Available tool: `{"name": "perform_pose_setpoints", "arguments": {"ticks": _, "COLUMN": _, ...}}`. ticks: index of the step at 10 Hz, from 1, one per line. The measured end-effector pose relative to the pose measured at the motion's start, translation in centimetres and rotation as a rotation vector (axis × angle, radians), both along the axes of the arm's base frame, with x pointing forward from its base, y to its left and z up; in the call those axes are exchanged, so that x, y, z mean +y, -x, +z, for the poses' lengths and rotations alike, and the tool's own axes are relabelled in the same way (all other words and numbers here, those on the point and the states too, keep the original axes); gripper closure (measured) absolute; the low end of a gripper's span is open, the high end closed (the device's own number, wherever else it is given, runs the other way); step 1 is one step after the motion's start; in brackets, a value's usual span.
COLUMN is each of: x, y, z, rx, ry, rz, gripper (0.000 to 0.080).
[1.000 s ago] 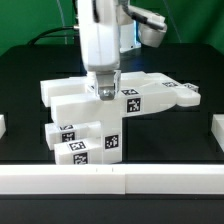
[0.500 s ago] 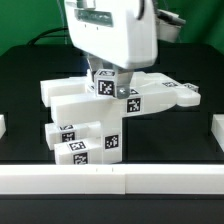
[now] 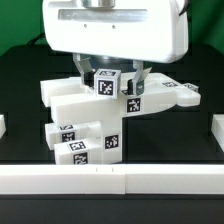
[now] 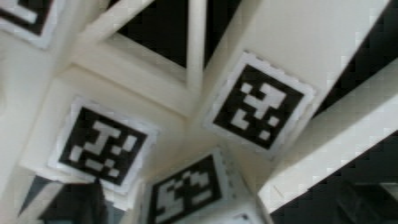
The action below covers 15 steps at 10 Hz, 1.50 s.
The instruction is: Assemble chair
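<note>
Jaws stand spread wide, one on either side of the small tagged cube (image 3: 108, 83) at the top of the chair (image 3: 85, 112), gripping nothing. The gap probably lets them settle squarely around the cube before any squeeze. The partly built chair sits mid-worktop (image 3: 25, 75), resting steady on its low stacked slabs. The wrist view shows tags (image 4: 263, 103) on white parts.

Chair (image 3: 85, 105) – matt white plastic; claw (image 3: 110, 82) – smooth, slightly glossy.
</note>
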<state>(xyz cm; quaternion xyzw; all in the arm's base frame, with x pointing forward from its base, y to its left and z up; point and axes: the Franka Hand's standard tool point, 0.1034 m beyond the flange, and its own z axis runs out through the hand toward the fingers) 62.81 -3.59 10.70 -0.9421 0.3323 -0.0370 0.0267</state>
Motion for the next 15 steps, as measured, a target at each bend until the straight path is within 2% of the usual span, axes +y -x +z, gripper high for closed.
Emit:
{"name": "perform_pose_setpoints", "arguments": {"ticks": 4, "x": -0.1, "y": -0.16, "z": 0.17, "rx": 0.003, "ry": 0.07, "rz": 0.352, "gripper": 0.0151}}
{"name": "perform_pose_setpoints", "arguments": {"ticks": 7, "x": -0.33, "y": -0.15, "z": 0.16, "rx": 0.004, "ry": 0.086, "rz": 0.482, "gripper": 0.0151}}
{"name": "perform_pose_setpoints", "arguments": {"ticks": 9, "x": -0.32, "y": -0.15, "z": 0.16, "rx": 0.004, "ry": 0.086, "rz": 0.479, "gripper": 0.0426}}
{"name": "perform_pose_setpoints", "arguments": {"ticks": 10, "x": -0.32, "y": -0.16, "z": 0.16, "rx": 0.004, "ry": 0.086, "rz": 0.479, "gripper": 0.0426}}
{"name": "perform_pose_setpoints", "arguments": {"ticks": 11, "x": -0.33, "y": -0.15, "z": 0.16, "rx": 0.004, "ry": 0.086, "rz": 0.477, "gripper": 0.0531}}
{"name": "perform_pose_setpoints", "arguments": {"ticks": 15, "x": -0.3, "y": -0.15, "z": 0.16, "rx": 0.005, "ry": 0.07, "rz": 0.286, "gripper": 0.0531}}
